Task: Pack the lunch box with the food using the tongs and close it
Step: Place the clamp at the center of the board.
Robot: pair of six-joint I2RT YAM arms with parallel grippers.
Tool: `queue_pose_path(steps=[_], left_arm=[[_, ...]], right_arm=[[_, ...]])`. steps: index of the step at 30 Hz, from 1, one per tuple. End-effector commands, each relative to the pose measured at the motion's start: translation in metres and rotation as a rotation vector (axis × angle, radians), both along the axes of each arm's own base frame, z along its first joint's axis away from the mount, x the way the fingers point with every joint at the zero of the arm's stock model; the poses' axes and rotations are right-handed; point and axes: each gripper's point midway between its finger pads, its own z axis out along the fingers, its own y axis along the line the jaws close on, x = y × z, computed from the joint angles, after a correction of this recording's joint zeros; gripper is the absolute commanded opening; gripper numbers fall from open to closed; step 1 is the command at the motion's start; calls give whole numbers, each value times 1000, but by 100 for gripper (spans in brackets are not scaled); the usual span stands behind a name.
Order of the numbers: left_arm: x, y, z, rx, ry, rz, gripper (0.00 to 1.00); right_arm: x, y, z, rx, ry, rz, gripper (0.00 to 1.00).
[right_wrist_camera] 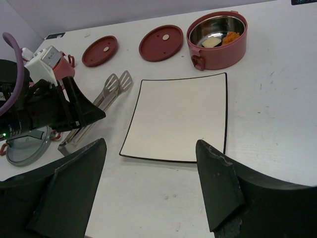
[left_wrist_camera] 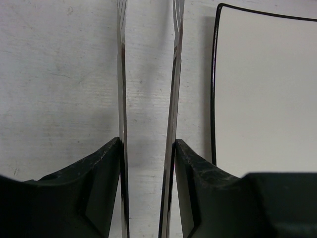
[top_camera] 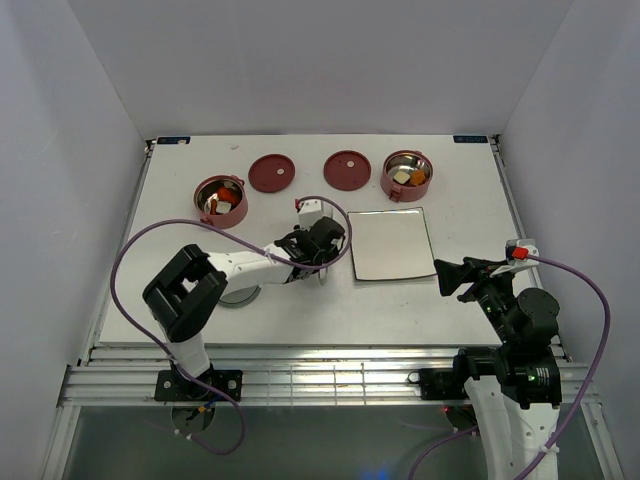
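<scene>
Left gripper: your left gripper (left_wrist_camera: 148, 145) grips the tongs (left_wrist_camera: 122, 89); its fingers (left_wrist_camera: 101, 171) bear on the outside of each arm, and the arms stand apart between them.
Tongs: they are low over the table (left_wrist_camera: 59, 74), just beside the left edge of the plate (right_wrist_camera: 178, 119). Whether they touch the table is unclear.
Right gripper: your right gripper (right_wrist_camera: 151, 144) is spread wide and empty, well above the table, just past the plate's right edge.
Food: the food (right_wrist_camera: 229, 37) sits in the right bowl (right_wrist_camera: 220, 49) and the left bowl (top_camera: 236, 213). The plate is bare.
Step, as judged: the tong work looks done, so set the tongs down.
How: lower them until both arms lie flat, open fully, then lift straight up so no finger drags an arm.
Watch: keep the tips off the plate rim, and away from the disc lids (top_camera: 272, 172) and the grey cover (right_wrist_camera: 25, 151).
</scene>
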Motion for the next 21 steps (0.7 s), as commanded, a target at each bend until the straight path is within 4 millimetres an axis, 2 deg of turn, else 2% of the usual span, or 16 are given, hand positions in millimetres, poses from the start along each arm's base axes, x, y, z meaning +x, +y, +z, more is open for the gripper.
queue_pose_path(steps=[1, 6, 11, 21], left_arm=[[-1, -13, 0, -48, -2, -22, 56], [1, -19, -3, -51, 6, -31, 57], [1, -16, -12, -36, 30, 1, 56], [1, -20, -18, -46, 48, 2, 58]], right_arm=[[3, 0, 10, 4, -39, -4, 78], [4, -2, 10, 2, -38, -10, 78], [3, -1, 10, 0, -39, -9, 79], [3, -2, 11, 0, -39, -10, 78]])
